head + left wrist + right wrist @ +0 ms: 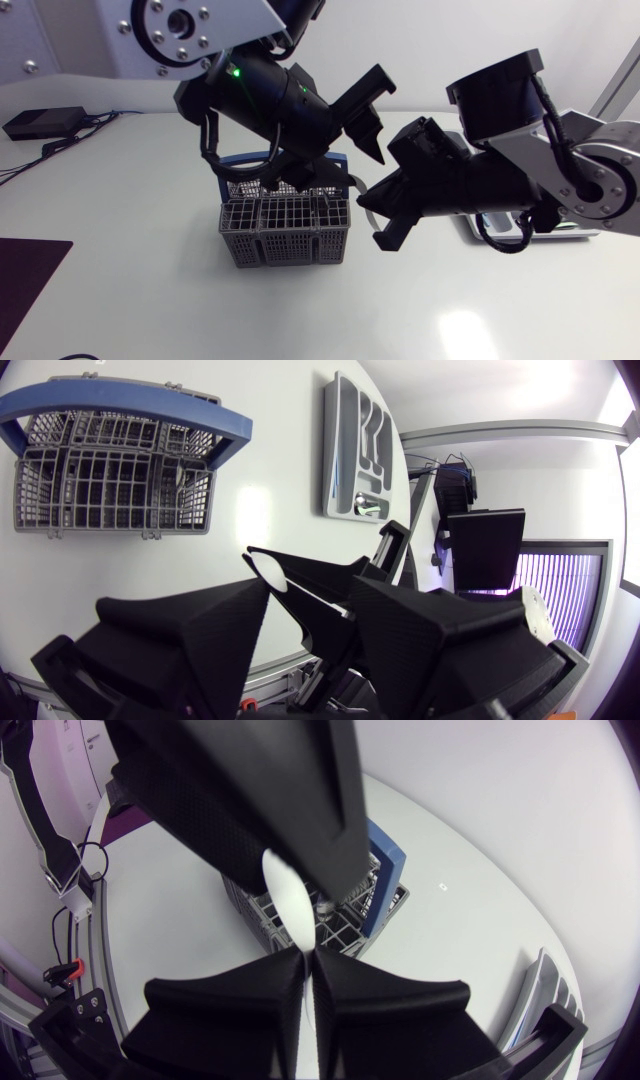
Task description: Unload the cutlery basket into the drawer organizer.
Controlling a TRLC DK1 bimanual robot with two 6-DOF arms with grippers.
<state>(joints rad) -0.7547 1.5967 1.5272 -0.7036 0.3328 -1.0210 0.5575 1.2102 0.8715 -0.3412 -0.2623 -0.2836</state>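
A robotics lab: the left arm (270,95) and the right arm (540,170) hang over a plain white worktop (150,290), with a black box (45,122) and loose cables (75,140) at its corner.

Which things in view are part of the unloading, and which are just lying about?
Job: cutlery basket, pale spoon, drawer organizer, right gripper shut on the spoon.
Lying about: black box with cables, dark purple mat.

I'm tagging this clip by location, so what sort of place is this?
Likely a robotics lab bench, not a kitchen: a left arm and a right arm hang over a white table holding a cutlery basket and a drawer organizer.
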